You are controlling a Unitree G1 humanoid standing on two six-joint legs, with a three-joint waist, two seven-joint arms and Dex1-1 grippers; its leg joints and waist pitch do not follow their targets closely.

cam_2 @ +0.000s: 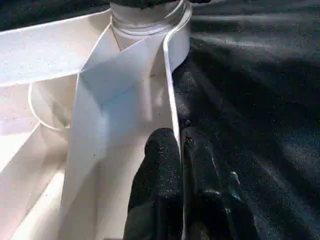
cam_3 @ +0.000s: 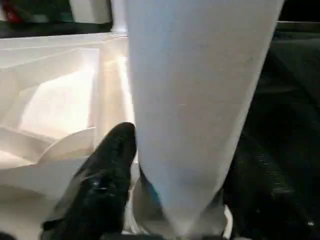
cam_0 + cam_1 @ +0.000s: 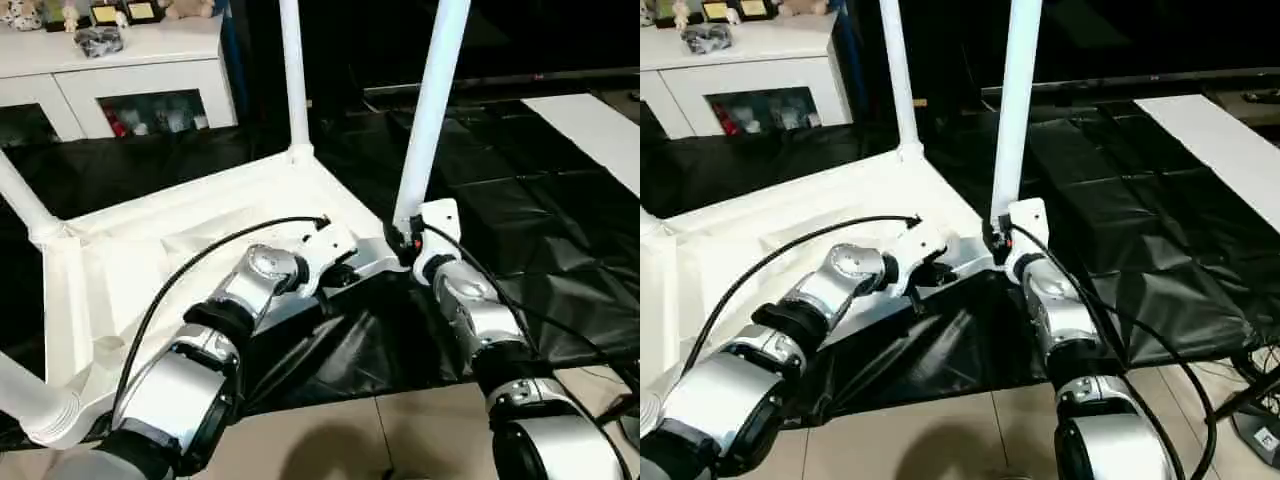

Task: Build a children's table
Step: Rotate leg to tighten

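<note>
- Black sheeting (image 3: 560, 250) covers the worktable under the work, with pale floor tiles (image 3: 400, 430) showing at its near edge
- White cabinet (image 3: 130, 70) with glass doors stands at the far left, small objects on its top
- Upside-down tabletop (image 3: 200, 240) of the children's table lies on the sheeting, ribbed underside facing up, in front of the robot and toward its left
- Four white legs rise from the corner sockets: the far leg (image 3: 293, 75) stands upright in the far corner, the near-right leg (image 3: 432, 110) rises with a slight tilt from the corner nearest the right arm, the far-left leg (image 3: 22, 205) and the near-left leg (image 3: 30, 400) slant out of picture on the left
- Left gripper (image 1: 181, 165) sits at the tabletop's near-right edge; its two black fingers (image 1: 155, 190) are pressed close together with the thin upright rim (image 1: 170, 90) pinched between them, just short of the corner socket
- Right gripper (image 3: 405, 245) is at the foot of the near-right leg; in the right wrist view one black finger (image 2: 107, 175) lies against the tube's side, and the other finger is hidden behind the leg, so it seems closed around the leg
</note>
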